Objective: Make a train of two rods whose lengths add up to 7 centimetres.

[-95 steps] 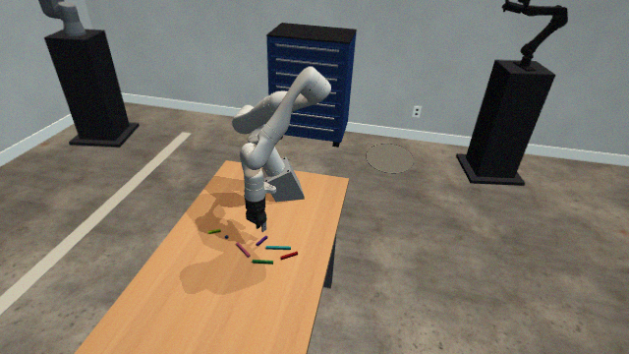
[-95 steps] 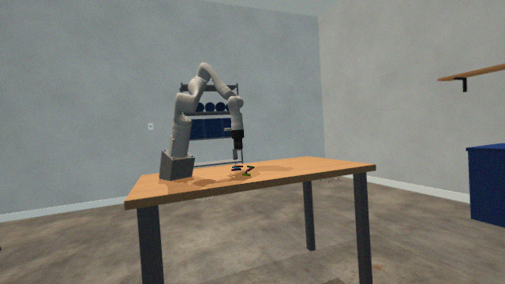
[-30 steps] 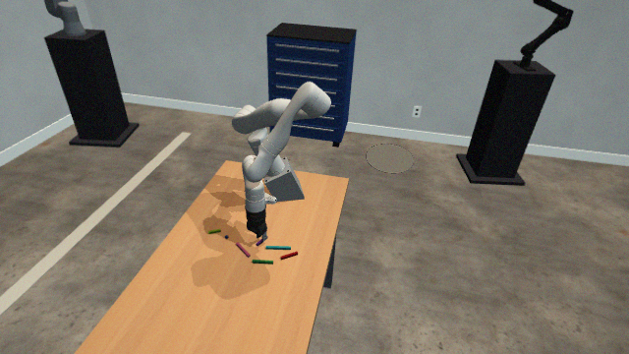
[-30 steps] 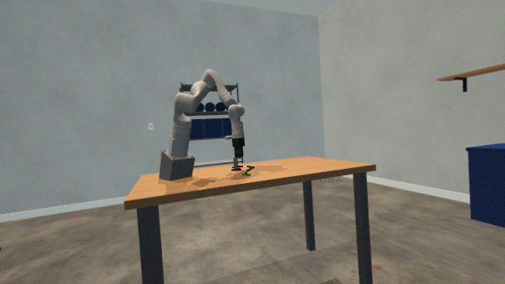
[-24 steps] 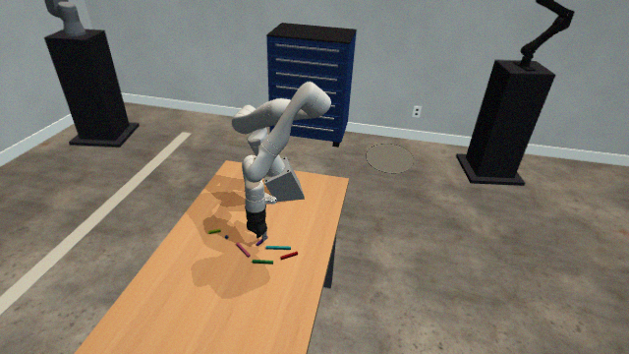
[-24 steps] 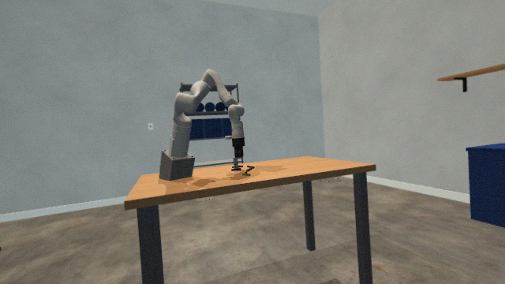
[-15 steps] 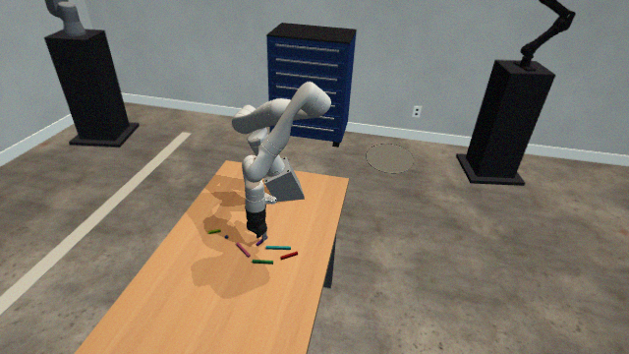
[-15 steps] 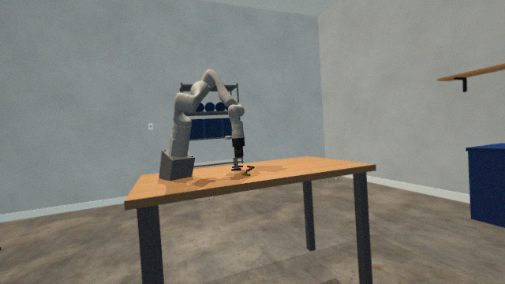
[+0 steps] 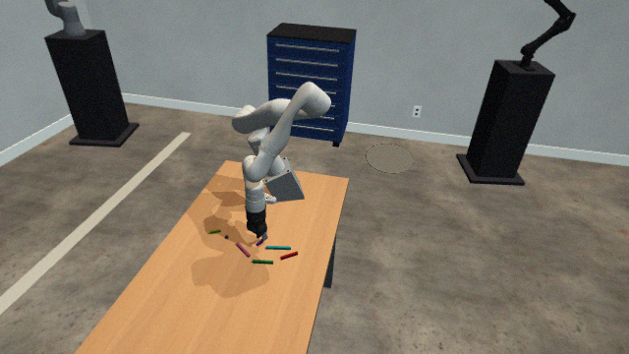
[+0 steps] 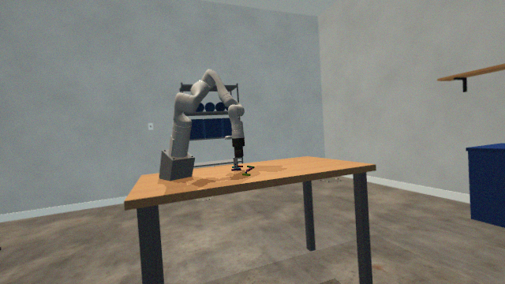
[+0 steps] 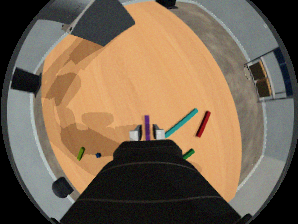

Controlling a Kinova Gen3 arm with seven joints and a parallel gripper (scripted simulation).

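My gripper (image 9: 261, 239) stands upright, low over the table, and is partly open. In the wrist view its fingers straddle a purple rod (image 11: 147, 125), which also shows at the fingertips in the top view (image 9: 258, 242). I cannot tell if the fingers touch it. A small blue rod (image 9: 226, 237) lies to my right, with a lime rod (image 9: 214, 231) beyond it. The blue rod (image 11: 99, 155) and lime rod (image 11: 81, 153) also show in the wrist view.
A pinkish-magenta rod (image 9: 243, 250), a turquoise rod (image 9: 278, 247), a red rod (image 9: 289, 255) and a green rod (image 9: 262, 262) lie close around the gripper. The arm's base (image 9: 285, 184) stands at the table's far end.
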